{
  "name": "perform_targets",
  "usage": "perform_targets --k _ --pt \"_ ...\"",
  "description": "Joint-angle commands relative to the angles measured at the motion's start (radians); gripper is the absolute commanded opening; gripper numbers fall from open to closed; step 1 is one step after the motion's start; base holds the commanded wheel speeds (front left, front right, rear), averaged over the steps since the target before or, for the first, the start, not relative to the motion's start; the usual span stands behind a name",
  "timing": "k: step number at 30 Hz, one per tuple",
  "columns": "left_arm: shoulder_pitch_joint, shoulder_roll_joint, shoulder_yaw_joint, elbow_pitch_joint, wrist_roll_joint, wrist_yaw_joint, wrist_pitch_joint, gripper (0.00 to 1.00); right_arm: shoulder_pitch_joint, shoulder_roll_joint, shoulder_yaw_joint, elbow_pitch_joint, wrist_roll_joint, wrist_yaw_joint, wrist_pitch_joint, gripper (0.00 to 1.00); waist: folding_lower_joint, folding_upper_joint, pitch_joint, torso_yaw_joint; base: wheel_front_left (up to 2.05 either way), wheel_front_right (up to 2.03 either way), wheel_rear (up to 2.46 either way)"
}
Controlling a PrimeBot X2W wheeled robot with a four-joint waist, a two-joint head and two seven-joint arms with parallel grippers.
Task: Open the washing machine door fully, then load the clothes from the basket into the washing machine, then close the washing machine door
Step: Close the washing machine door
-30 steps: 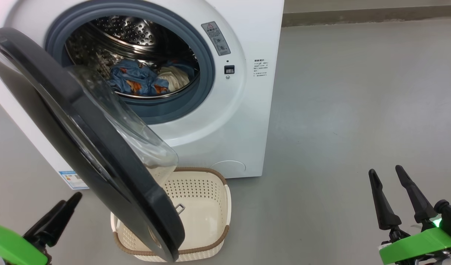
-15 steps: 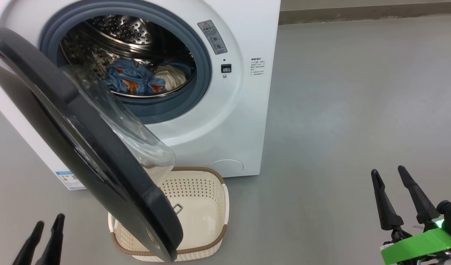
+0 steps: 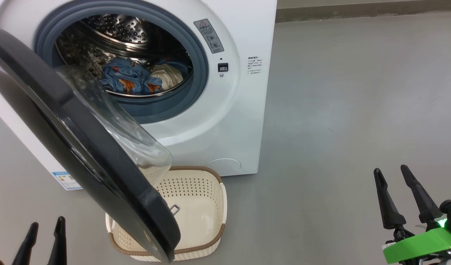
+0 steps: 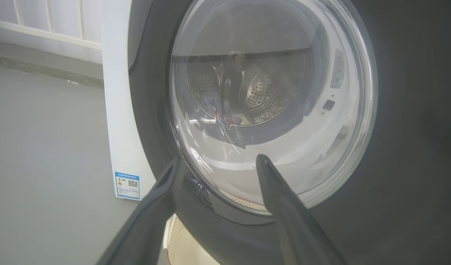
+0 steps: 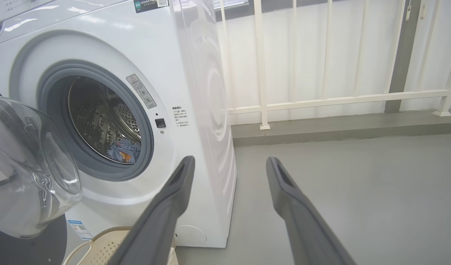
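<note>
Right wrist view catches a white railing [image 5: 259, 66] beside the washing machine [image 5: 181, 73].

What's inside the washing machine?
The clothes, blue with orange prints plus cream, lie low in the steel drum. Its front rim hides their lower edge, so I can't count them.

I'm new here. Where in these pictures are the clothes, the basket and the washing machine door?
the clothes [image 3: 131, 79]: head view, on the blue printed fabric.
the basket [image 3: 188, 186]: head view, on its perforated back wall.
the washing machine door [image 3: 100, 162]: head view, on its glossy black rim.
</note>
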Motion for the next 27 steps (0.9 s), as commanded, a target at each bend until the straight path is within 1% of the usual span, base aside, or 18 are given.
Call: perform_targets --k 1,3,7,12,18,27 --pt "-0.018 0.005 0.072 -0.037 0.049 0.000 -0.009 1.00 -0.009 -0.020 0.014 -0.026 -0.002 0.006 -0.005 1.00 0.0000 0.0000 0.000 0.000 0.00 0.00 0.00" --pt "-0.008 -0.017 0.099 -0.051 0.106 0.000 -0.009 1.00 -0.009 -0.019 0.012 -0.026 -0.002 0.006 -0.005 1.00 0.0000 0.0000 0.001 -0.001 0.00 0.00 0.00" --pt "0.008 -0.064 0.140 -0.067 0.183 0.000 -0.009 1.00 -0.009 -0.016 0.009 -0.025 -0.004 0.006 -0.005 1.00 0.0000 0.0000 0.000 0.000 0.00 0.00 0.00" --pt "0.023 -0.098 0.169 -0.065 0.268 0.000 -0.009 1.00 -0.012 -0.015 0.012 -0.024 -0.004 0.006 -0.005 1.00 0.0000 0.0000 0.001 -0.001 0.00 0.00 0.00" --pt "0.031 -0.128 0.182 -0.044 0.319 0.000 -0.009 1.00 -0.015 -0.015 0.012 -0.022 -0.004 0.006 -0.005 1.00 0.0000 0.0000 0.004 -0.002 0.00 0.00 0.00" --pt "0.027 -0.134 0.192 -0.047 0.330 0.000 -0.009 1.00 -0.014 -0.015 0.009 -0.021 -0.005 0.006 -0.005 1.00 0.0000 0.0000 0.005 0.001 0.00 0.00 0.00"
